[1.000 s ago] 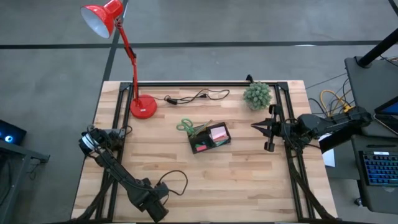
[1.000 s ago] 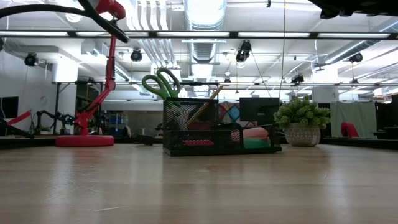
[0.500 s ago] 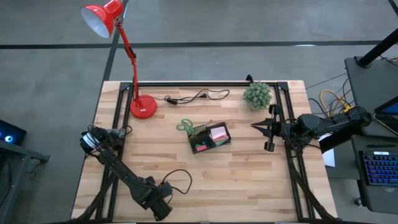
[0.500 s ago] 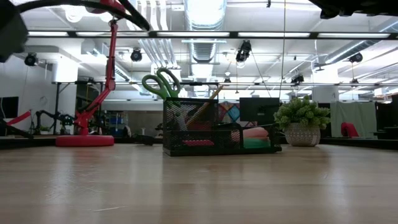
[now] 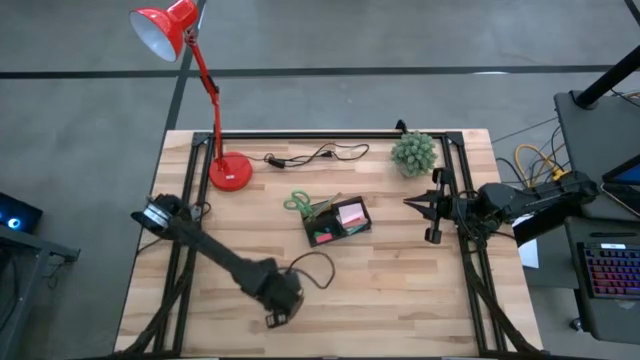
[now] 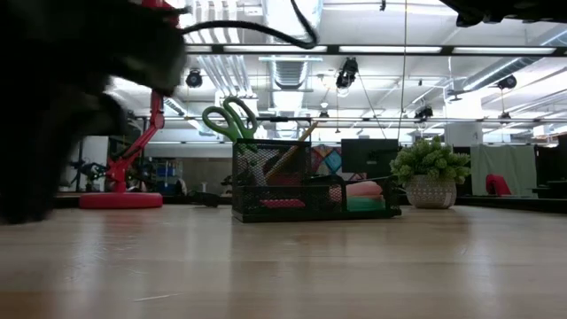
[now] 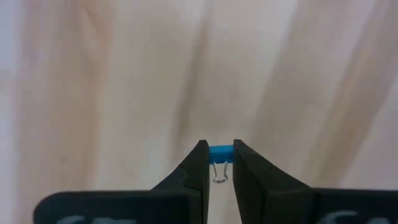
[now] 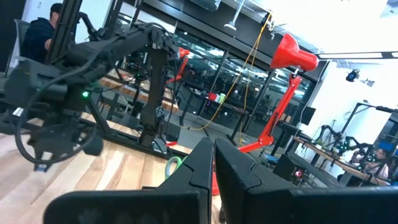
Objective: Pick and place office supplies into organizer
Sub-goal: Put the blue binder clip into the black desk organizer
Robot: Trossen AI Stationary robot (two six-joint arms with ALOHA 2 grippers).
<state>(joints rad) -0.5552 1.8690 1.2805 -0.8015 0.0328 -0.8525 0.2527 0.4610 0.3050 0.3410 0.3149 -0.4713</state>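
A: Left gripper (image 7: 217, 163) first. Fingers (image 7: 198, 167) are narrow, pinched on a small blue binder clip (image 7: 220, 154), its wire loop hanging between them. Blurred bench (image 7: 124, 74) past it, so the arm is moving.

B: Where is it on the overhead?

A: Left gripper (image 5: 277, 316) is over the near middle of the bench (image 5: 420, 290), in front of and left of the organizer (image 5: 337, 222), apart from it. A second ago it sat lower left at the bench edge; since then it has swung right, toward the middle. The low view backs that up: a dark blur of the arm (image 6: 62, 97) now fills the left side, where only a thin bit showed before.

B: So carry phase?

A: My read, yes: clip grabbed, transport started, drop not yet done. Grip held steady over the last second.

B: Organizer contents?

A: Green-handled scissors (image 5: 297, 203) and yellow pencil (image 6: 292, 151) stand in one compartment, pink sticky-note pad (image 5: 351, 213) in the other. It hasn't shifted. No other loose supplies visible on the bench, so the clip looks like the last item or close to it.

B: Right side?

A: Right gripper (image 8: 213, 163) waits at the bench's right edge, fingers pressed shut, nothing between them. Unmoved.

B: Clutter?

A: Red lamp (image 5: 228, 172), black cable (image 5: 315, 155), small plant (image 5: 414, 153) along the far side, all well apart from the carry path.
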